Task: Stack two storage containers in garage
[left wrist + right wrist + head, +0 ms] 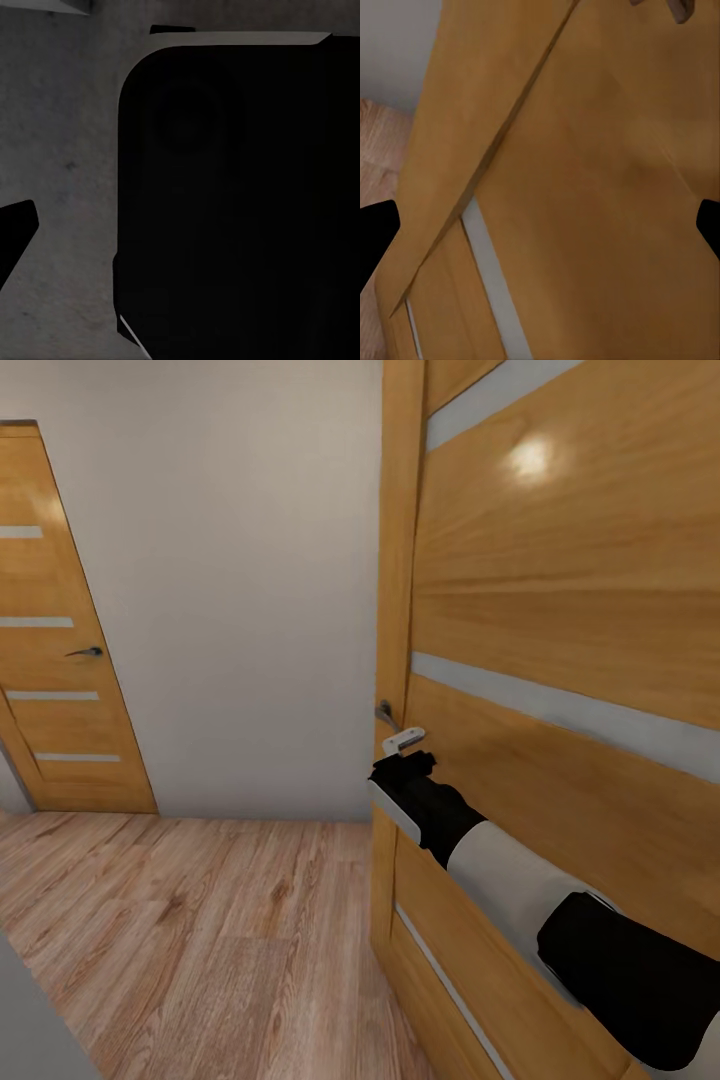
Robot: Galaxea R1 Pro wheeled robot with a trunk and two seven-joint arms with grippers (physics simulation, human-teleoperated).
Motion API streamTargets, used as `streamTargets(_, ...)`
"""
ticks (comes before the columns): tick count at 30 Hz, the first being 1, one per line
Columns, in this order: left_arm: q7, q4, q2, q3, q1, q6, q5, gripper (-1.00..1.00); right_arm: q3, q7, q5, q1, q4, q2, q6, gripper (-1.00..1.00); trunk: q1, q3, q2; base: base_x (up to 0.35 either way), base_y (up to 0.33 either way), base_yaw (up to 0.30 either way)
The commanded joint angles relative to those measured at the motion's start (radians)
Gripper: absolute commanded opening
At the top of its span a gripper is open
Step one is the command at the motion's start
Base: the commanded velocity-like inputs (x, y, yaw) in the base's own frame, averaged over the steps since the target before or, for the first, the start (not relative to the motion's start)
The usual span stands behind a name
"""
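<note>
Right now, label by label:

Place: I stand on a light wood-plank floor (pixel 200 930) facing a plain pale wall (pixel 240 590), with a wooden door on either side.

Near door: a honey-coloured door (pixel 560 640) with pale horizontal strips fills the right side of my head view, very close to me. Its metal handle (pixel 385 712) sits at the door's edge, just above my right arm's tip.

Far door: a second door (pixel 60 660) of the same make stands shut at the left, with a dark lever handle (pixel 86 652).

Right arm: my right arm (pixel 520 880), black and white, reaches forward along the near door's face.

Right hand: my right hand (pixel 405 745) is up against the door just below the handle. In the right wrist view the two dark fingertips (pixel 376 232) sit far apart at opposite edges, so it is spread wide with nothing between them, looking onto the door panel.

Left hand: a dark fingertip (pixel 15 232) shows over grey mottled ground beside a large black body (pixel 240 202); I cannot tell how far it is spread.

Storage containers: I cannot place them from where I stand.
</note>
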Motion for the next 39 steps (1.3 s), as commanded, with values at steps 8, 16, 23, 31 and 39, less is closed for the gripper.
streamTargets(8, -0.001, 0.0, 0.0, 0.001, 0.0, -0.003, 0.005, 1.0, -0.001, -0.017, 0.005, -0.002, 0.036, 0.0, 0.007, 1.0, 0.0, -0.001, -0.001, 0.001, 0.0, 0.0)
streamTargets(16, -0.001, 0.0, 0.0, 0.001, 0.0, -0.003, 0.005, 1.0, -0.004, -0.016, 0.006, -0.015, 0.211, 0.0, -0.039, 1.0, 0.0, -0.001, -0.001, 0.0, 0.0, 0.0)
streamTargets(23, -0.001, 0.0, 0.0, 0.001, 0.0, -0.003, 0.005, 1.0, -0.005, -0.016, 0.006, -0.034, 0.23, 0.0, -0.06, 1.0, 0.0, -0.001, -0.001, 0.0, 0.0, 0.0)
streamTargets(31, -0.001, 0.0, -0.001, 0.001, 0.0, -0.003, 0.005, 1.0, -0.007, -0.016, 0.005, -0.059, 0.231, -0.076, -0.078, 1.0, 0.0, -0.001, -0.001, 0.0, 0.0, 0.0)
streamTargets(39, -0.002, 0.001, -0.001, 0.001, 0.0, -0.003, 0.005, 1.0, -0.007, -0.013, 0.005, -0.079, 0.231, -0.146, -0.093, 1.0, 0.0, -0.001, -0.001, 0.0, 0.0, 0.0)
